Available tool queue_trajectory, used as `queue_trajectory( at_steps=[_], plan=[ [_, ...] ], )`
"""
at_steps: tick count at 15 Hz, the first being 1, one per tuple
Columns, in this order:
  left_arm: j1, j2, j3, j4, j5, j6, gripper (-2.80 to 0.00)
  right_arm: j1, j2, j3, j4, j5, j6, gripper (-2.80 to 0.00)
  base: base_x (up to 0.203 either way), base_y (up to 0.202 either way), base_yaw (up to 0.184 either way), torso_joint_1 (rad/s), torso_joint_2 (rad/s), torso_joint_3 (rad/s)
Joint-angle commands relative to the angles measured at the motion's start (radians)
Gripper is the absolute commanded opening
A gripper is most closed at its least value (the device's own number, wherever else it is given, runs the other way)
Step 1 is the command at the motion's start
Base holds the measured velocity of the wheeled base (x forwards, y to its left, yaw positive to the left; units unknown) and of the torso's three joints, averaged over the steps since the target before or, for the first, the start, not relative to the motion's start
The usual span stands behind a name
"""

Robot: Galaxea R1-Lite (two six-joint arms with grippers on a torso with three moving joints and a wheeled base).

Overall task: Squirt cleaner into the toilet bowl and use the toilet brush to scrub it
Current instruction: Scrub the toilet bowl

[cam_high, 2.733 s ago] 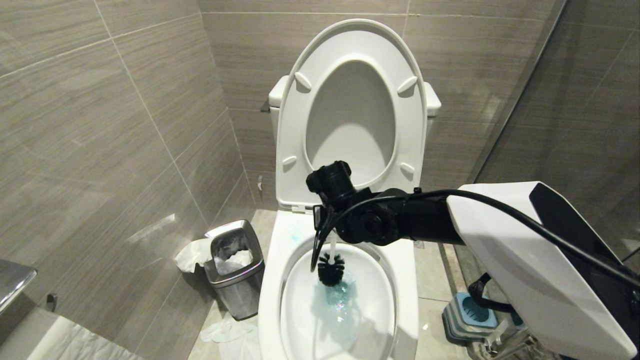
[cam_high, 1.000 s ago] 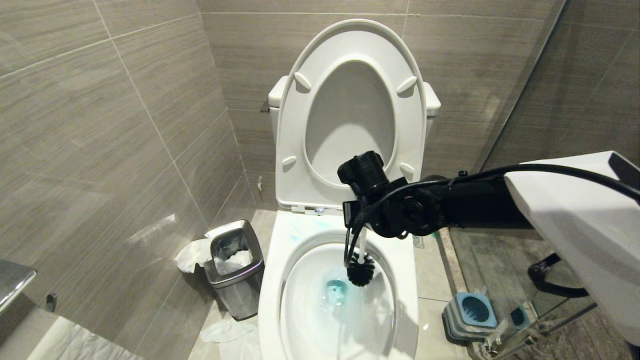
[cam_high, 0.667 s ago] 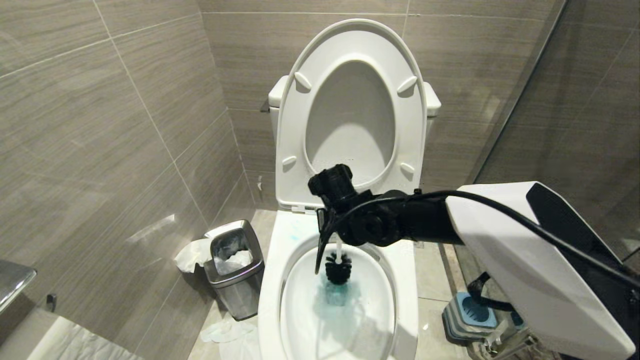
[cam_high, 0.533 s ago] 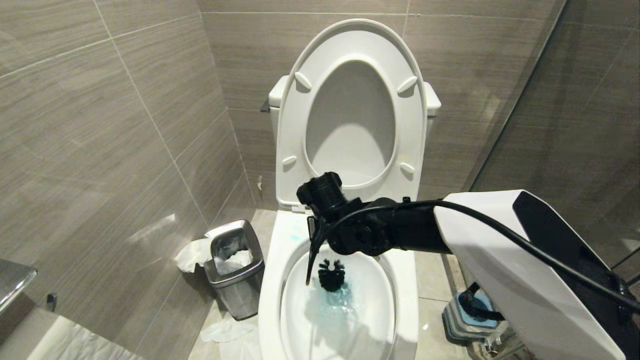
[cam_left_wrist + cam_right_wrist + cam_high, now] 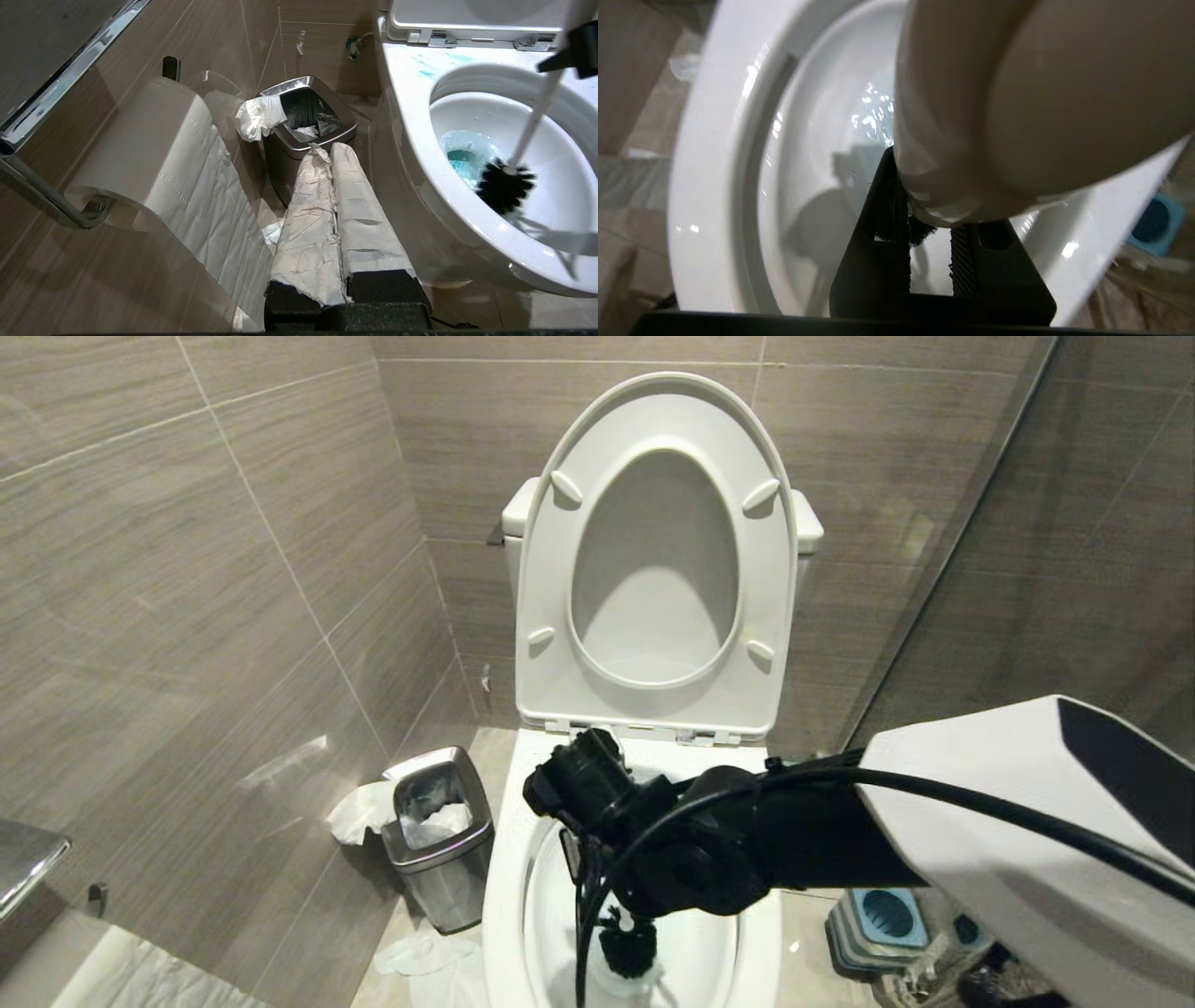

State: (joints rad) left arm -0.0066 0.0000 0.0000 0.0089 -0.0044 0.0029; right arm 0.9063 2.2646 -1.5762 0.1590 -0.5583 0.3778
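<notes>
Toilet brush (image 5: 503, 189): black bristle head down inside the toilet bowl (image 5: 411, 121), against the near inner wall, just beside the pool at the bottom. White handle slants up and out of the bowl. Cleaner (image 5: 460, 158) shows as turquoise tint in that pool, plus pale blue smears on the rim's back left corner (squirting looks done; this reads as scrubbing).

Right end effector (image 5: 931, 242) clamped on the handle near its top, the rounded tip jutting past the fingers; gripping high likely keeps the arm clear of the porcelain. It sits above the bowl's front half.

Left end effector (image 5: 334, 219), fingers pressed together and wrapped in white paper, parked low beside the bowl's left flank, holding nothing.

Steel bin (image 5: 439, 835) on the floor left of the bowl; blue-grey holder (image 5: 882, 924) on the floor to its right.
</notes>
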Motion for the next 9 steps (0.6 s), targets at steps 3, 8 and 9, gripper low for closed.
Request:
queue_trajectory(
  at_steps=[3, 8, 9],
  plan=[
    [0.0, 0.002, 0.002, 0.0, 0.0, 0.0, -2.8, -0.018, -0.175, 0.172, 0.002, -0.038, 0.012, -2.8, 0.0, 0.0, 0.0, 0.0, 0.0, 0.0],
    [0.0, 0.001, 0.003, 0.0, 0.0, 0.0, -2.8, -0.095, -0.145, 0.124, 0.002, -0.057, 0.01, -2.8, 0.0, 0.0, 0.0, 0.0, 0.0, 0.0],
    [0.0, 0.002, 0.002, 0.0, 0.0, 0.0, -2.8, -0.113, -0.125, 0.092, 0.002, -0.071, 0.01, -2.8, 0.0, 0.0, 0.0, 0.0, 0.0, 0.0]
  ],
)
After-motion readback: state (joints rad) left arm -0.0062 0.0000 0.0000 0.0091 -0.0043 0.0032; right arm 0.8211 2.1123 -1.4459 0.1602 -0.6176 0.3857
